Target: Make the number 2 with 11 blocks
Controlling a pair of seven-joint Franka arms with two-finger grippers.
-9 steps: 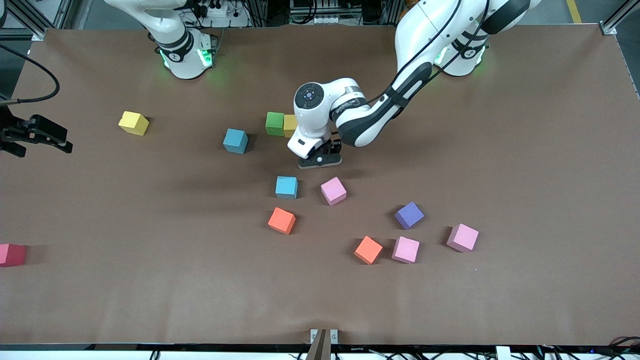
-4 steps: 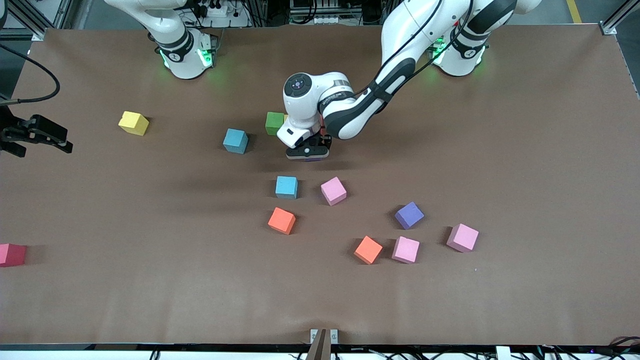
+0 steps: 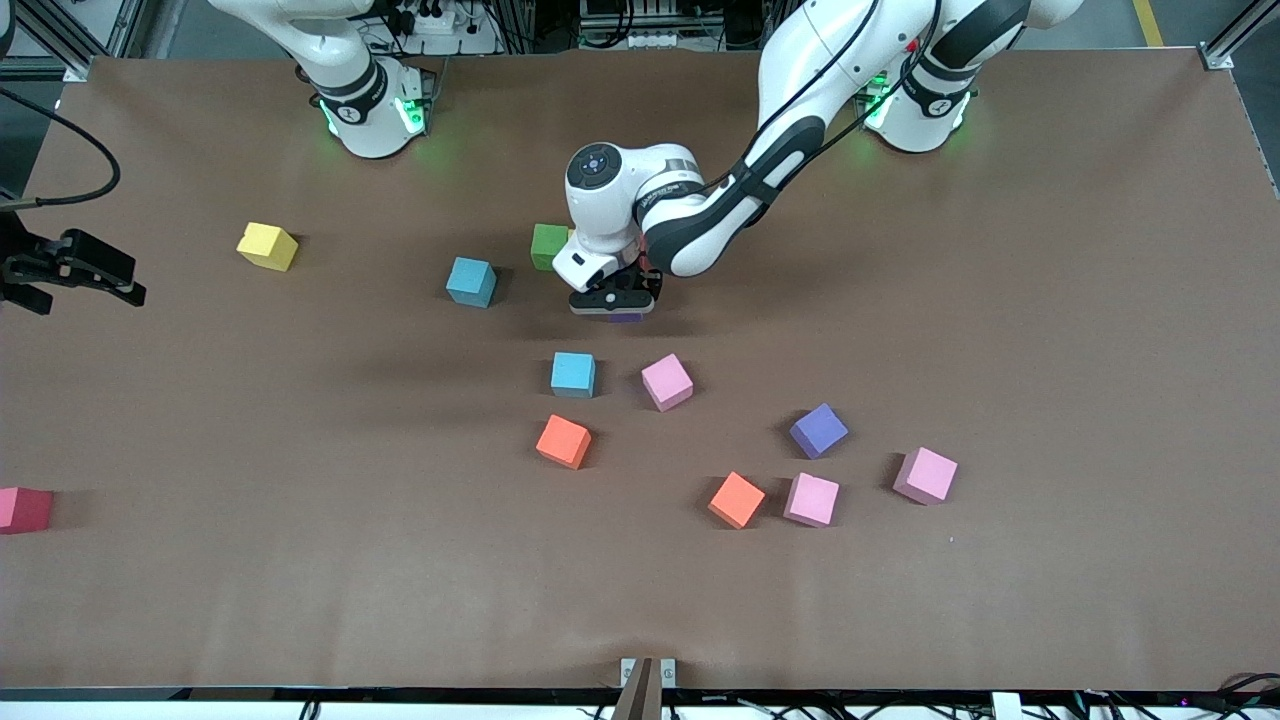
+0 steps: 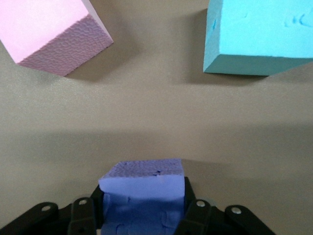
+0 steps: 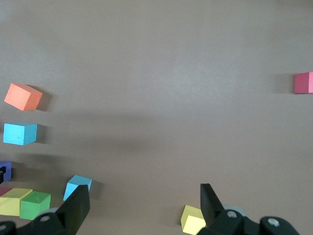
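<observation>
Since the earlier frame, we see the left gripper [image 3: 612, 303] carry its clamped purple foam cube [image 4: 142, 188] toward the green foam cube [image 3: 548, 245], adding to the digit. The right gripper [image 5: 144, 200] waits, jaws wide.

This is a robotics lab. Two white jointed robot arms [image 3: 700, 220] stand bolted at the edge of a wide bench covered in a matte brown sheet [image 3: 1050, 350], green status lights glowing at their bases. Aluminium frame rails [image 3: 1235, 40], power strips and bundled black cables [image 3: 640, 20] crowd its edge.
</observation>
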